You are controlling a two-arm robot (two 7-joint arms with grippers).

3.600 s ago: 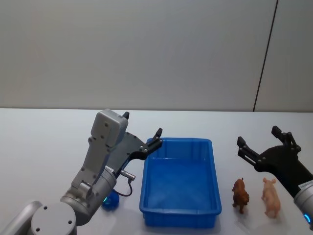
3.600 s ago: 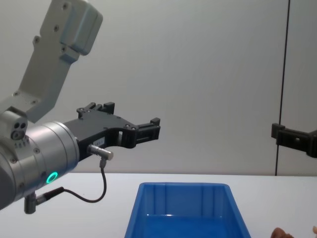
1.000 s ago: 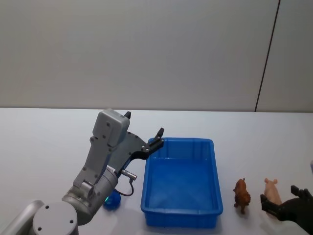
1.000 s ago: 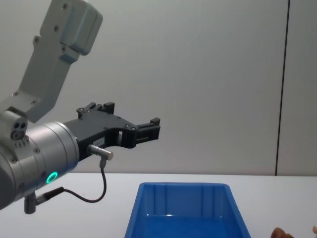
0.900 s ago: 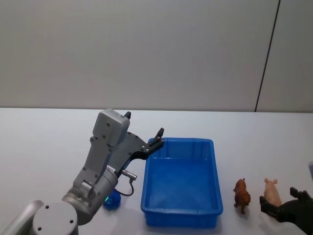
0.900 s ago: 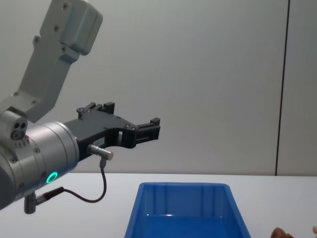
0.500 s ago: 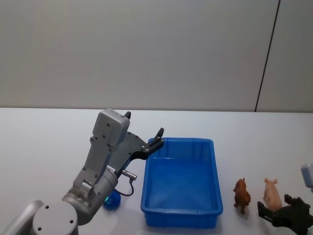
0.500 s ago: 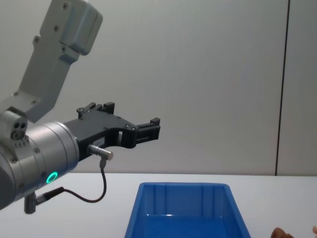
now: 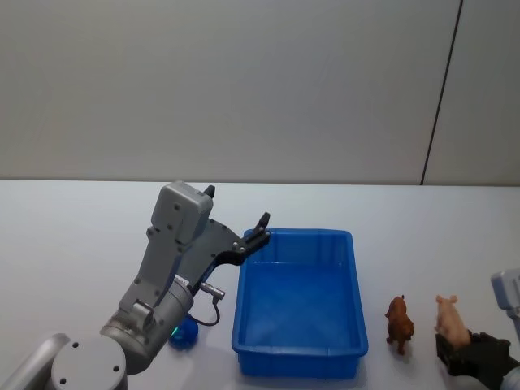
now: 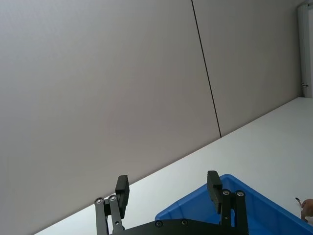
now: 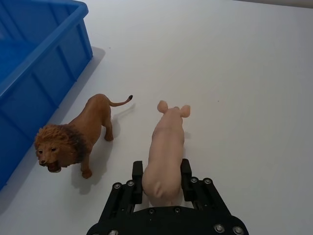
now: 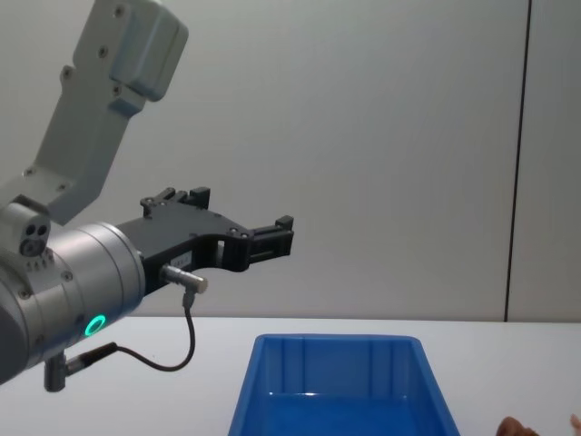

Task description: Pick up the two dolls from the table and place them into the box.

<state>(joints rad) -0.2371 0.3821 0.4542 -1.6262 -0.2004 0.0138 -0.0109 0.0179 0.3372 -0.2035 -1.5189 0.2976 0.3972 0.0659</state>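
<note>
The blue box stands mid-table. To its right, on the white table, stand the two dolls: a reddish-brown lion and a peach-pink pig. My right gripper sits low at the pig's rear. In the right wrist view its fingers press the flanks of the pig, which still stands on the table beside the lion and the box. My left gripper hangs open above the box's left rim, and its fingers hold nothing.
A small blue round object lies on the table under my left arm. A grey wall with a dark vertical seam stands behind. The box's far wall shows in the chest view.
My right gripper came down from above the dolls to table height behind the pig, and its fingers have narrowed onto the pig's sides. The left arm has not moved.
</note>
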